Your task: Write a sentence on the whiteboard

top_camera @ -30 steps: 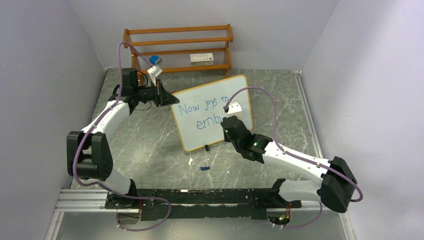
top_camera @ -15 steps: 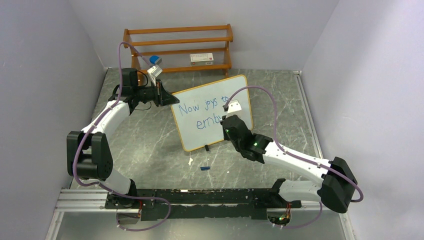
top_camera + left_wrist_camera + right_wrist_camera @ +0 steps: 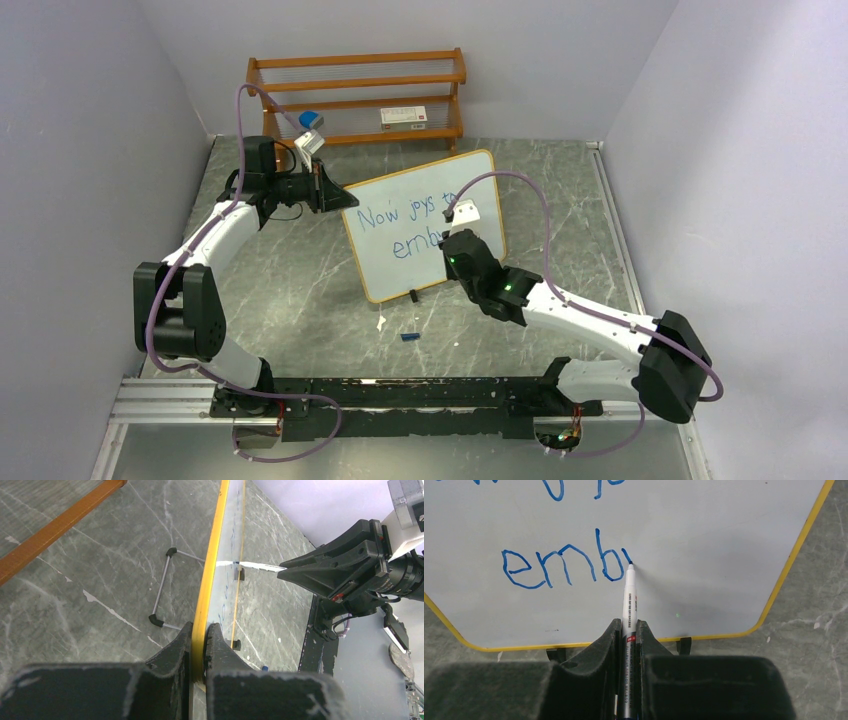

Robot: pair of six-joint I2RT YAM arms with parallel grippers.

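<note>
1. Whiteboard (image 3: 390, 272) in the middle of the grey table (image 3: 290, 290), standing on two small black feet with a wire stand (image 3: 165, 587) behind it.
2. Blue lettering now: the sentence (image 3: 410, 215) runs in two rows. The top row reads "Now joys t", and the right arm covers whatever follows. The lower row reads "emb", plus a short stroke just after the "b".
3. Over to the left end effector (image 3: 200, 645): it sits at the board's upper left corner. Its fingers are pressed together on the yellow frame, and the wrist view shows the edge squeezed between them.
4. The right end effector (image 3: 628, 635) is in front of the board's lower right part. It is clamped on a marker (image 3: 629, 597), whose white barrel sticks straight out between the fingers.
5. The marker's tip is touching the board, right at the bottom of that short stroke beside the "b".
6. Around the edges, a wooden shelf rack (image 3: 357, 95) stands against the back wall, well behind the board. A small blue piece (image 3: 408, 337) lies on the table in front of the board, near its foot but apart from it.
</note>
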